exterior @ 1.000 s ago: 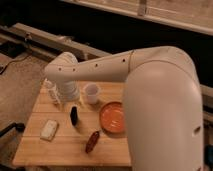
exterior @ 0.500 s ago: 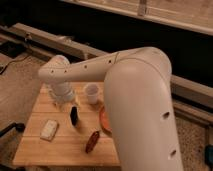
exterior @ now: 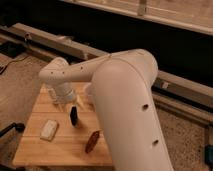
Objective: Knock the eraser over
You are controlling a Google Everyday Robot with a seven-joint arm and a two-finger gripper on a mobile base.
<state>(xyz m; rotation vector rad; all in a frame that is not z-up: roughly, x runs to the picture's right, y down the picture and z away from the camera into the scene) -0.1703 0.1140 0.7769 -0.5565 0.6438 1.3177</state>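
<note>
A small wooden table (exterior: 65, 150) stands on a speckled floor, and the big white arm (exterior: 125, 105) of the robot fills the right and near part of the view and hides the right side of the table. From this bulky part a slimmer white link reaches to the left, over the far part of the table, and bends down at its end. The gripper (exterior: 62, 100) hangs there, over the far left area of the table top, well clear of the wood. I cannot tell if it is open or closed, and I see nothing held in it. The eraser (exterior: 74, 115) is, as far as I can judge, the small dark piece that stands upright near the middle of the visible table top. It is narrow, almost black, taller than it is wide, and rounded at the top. It stands lower than the gripper, to the right and nearer, and it seems not to touch it, though the gap is hard to read. On the near left lies a flat white block (exterior: 48, 129) with rounded corners, well apart from the eraser. Nearer and to the right of the eraser lies a long reddish-brown object (exterior: 91, 141), close to the edge of the arm.
</note>
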